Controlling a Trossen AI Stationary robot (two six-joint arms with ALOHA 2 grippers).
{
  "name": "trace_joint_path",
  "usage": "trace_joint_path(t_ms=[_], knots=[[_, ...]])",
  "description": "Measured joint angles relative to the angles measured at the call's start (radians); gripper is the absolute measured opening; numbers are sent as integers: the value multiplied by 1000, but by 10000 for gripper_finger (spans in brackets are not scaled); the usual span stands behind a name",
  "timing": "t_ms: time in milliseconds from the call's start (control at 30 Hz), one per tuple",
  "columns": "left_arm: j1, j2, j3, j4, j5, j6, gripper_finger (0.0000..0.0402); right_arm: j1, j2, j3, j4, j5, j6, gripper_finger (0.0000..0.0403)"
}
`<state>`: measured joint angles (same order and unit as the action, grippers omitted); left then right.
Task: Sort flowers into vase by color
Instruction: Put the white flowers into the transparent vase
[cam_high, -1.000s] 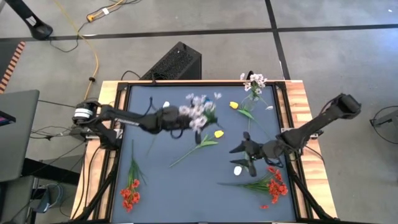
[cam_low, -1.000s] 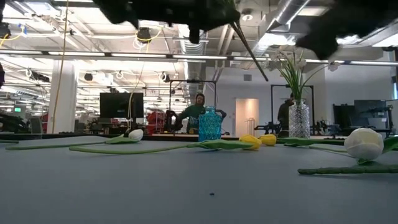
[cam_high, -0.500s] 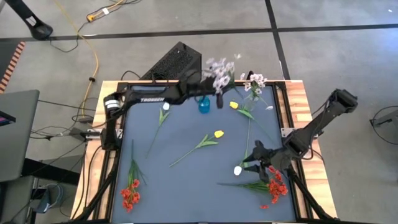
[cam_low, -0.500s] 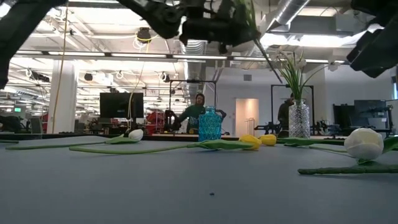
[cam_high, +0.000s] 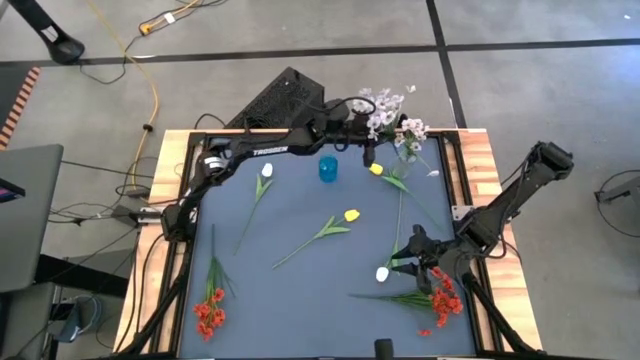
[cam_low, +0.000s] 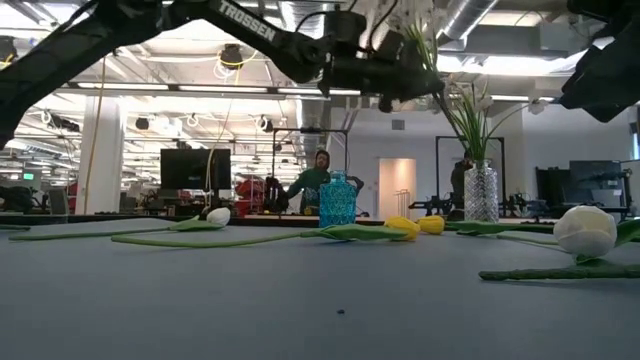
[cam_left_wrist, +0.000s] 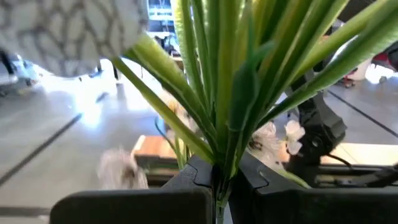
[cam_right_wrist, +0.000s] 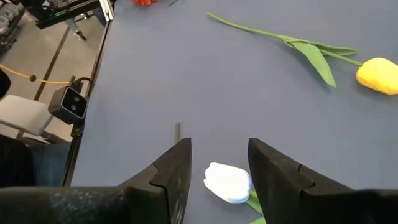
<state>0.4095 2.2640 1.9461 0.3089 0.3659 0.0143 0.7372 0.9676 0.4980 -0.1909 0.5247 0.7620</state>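
Left gripper (cam_high: 362, 135) at twelve o'clock, squeezing the lilac spray (cam_high: 380, 108) beside the clear vase (cam_high: 407, 148), right gripper (cam_high: 400, 262) at four o'clock, fingers apart above the white tulip (cam_high: 382, 273)

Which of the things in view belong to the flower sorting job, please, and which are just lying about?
Part of the job:
- lilac spray, held by the left gripper
- white tulip, below the right gripper fingers
- yellow tulips
- red flowers
- clear vase
- blue vase

Lying about:
- black box behind the table
- yellow cable on the floor
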Motion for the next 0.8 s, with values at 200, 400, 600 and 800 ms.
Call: trace_joint_path(t_ms=[200, 400, 600, 800], knots=[[-2, -3, -1, 84, -29, -3, 0, 0, -1, 0, -3, -4, 0, 177], [-12, -4, -2, 102, -77, 38, 0, 0, -2, 0, -12, -5, -2, 177], [-21, 24, -3, 131, -109, 47, 0, 0, -5, 0, -13, -4, -2, 177], [-21, 42, -3, 132, -110, 30, 0, 0, -15, 0, -6, -4, 16, 177]])
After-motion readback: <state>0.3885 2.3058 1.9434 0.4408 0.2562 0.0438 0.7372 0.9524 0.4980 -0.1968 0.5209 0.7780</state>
